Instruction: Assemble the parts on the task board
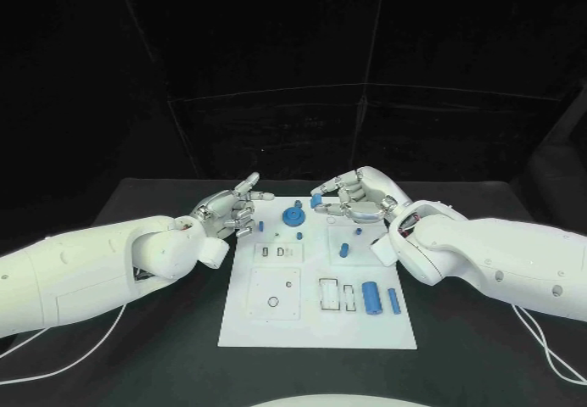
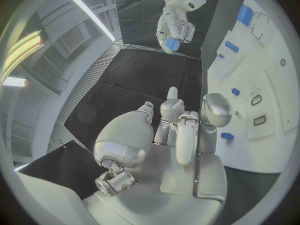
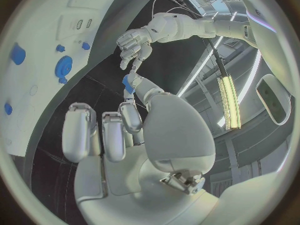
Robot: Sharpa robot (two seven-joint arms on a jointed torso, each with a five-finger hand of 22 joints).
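A: Both hands are up at the board's point(image 1: 317, 339) 12 o'clock edge. The right hand point(image 1: 349, 197) has a small blue part point(image 1: 317, 199) pinched at its fingertips, just off the far edge and above the surface point(image 1: 489, 339).

B: The left wrist view backs that up, blue piece in the right hand's fingers. And the left hand point(image 1: 226, 209)?

A: Holding nothing that I can see. Fingers loosely apart, partly curled, hovering at the board's 11 o'clock corner.

B: So how far along are we?

A: Early to middle, I'd judge. A round blue gear point(image 1: 293, 215) sits near 12 o'clock on the board, looking seated. A small peg point(image 1: 262, 226) stands to its 9 o'clock side, another small piece point(image 1: 345, 249) lies nearer the centre.

B: And loose stock?

A: 2 blue cylinders, the big cylinder point(image 1: 371, 298) and the slim cylinder point(image 1: 394, 300), lie flat at about 4 o'clock, untouched by either hand. Several slots point(image 1: 277, 252) and a round hole point(image 1: 273, 300) on the 8 o'clock side look unfilled.

B: So plenty left.

A: Right: the pinched part needs a home, then both cylinders.

B: Anything in the way?

A: The 2 hands are near each other at the far edge, with the gear just beside both. That's the tight spot. Cables point(image 1: 74, 360) trail on the surface by each arm, well apart from the board.
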